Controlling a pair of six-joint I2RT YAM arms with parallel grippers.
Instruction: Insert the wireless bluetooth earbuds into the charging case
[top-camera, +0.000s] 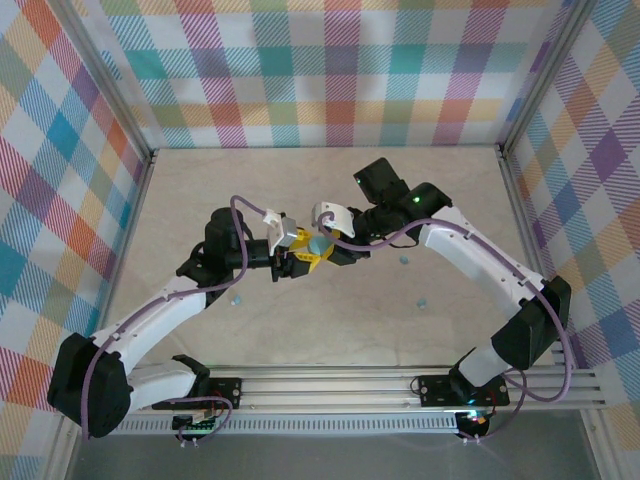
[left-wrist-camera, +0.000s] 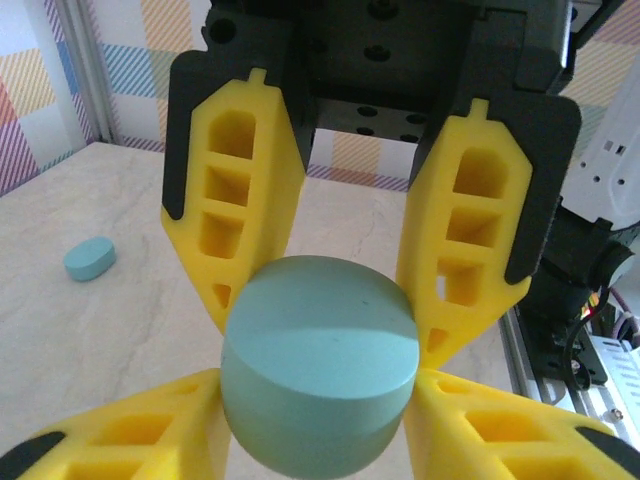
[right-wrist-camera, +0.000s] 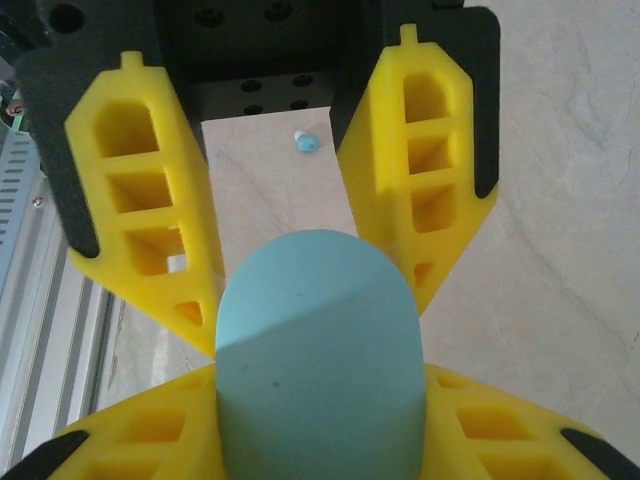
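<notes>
Both arms meet over the middle of the table (top-camera: 330, 190). There we see the left gripper (left-wrist-camera: 320, 378) and the right gripper (right-wrist-camera: 320, 370) clamped on the same light-blue charging case (top-camera: 317, 245) from opposite sides, their yellow fingers pressed to its flanks. The earbuds lie loose on the tabletop, well apart from the case — one earbud (top-camera: 236, 297) beside the left arm, two more earbuds (top-camera: 405, 259) off to the right.
</notes>
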